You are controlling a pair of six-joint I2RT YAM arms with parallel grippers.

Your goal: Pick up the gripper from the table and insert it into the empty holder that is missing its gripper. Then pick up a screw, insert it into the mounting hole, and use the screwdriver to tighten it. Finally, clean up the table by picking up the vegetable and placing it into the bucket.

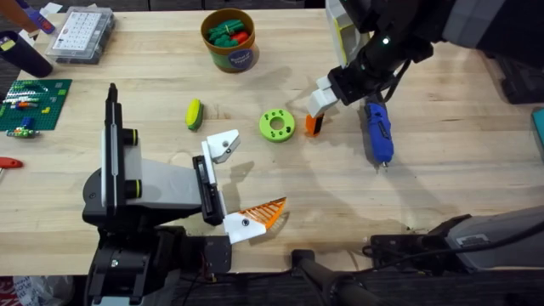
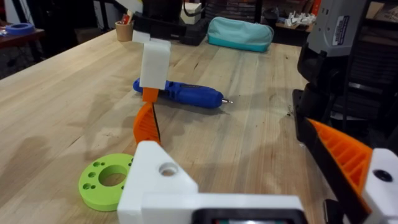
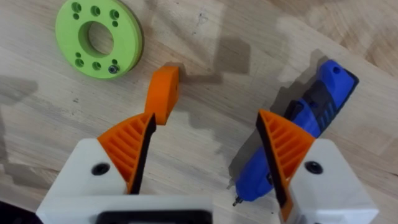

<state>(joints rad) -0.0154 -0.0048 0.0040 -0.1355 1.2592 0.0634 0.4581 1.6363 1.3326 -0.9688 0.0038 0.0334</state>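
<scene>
We see the right gripper (image 3: pixel 205 155) spread wide, grasping nothing, right above the small orange ribbed plastic gripper piece (image 1: pixel 314 124). It lies at three o'clock of the lime-green round disc (image 1: pixel 275 125). The left gripper (image 1: pixel 234 187) holds nothing; its white holder bracket (image 1: pixel 223 146) has no orange finger.

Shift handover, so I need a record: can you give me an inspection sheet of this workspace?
Surface: wooden table, no spills seen.
Job's things: loose gripper upright beside lime disc; holder without pad; screwdriver lying flat; vegetable on table; bucket holding toys.
Clutter: parts box, green baseplate.
Grippers: left gripper open; right gripper open, by loose gripper.
Cables: black cables at near edge.
Surroundings: teal pouch at right edge.
</scene>
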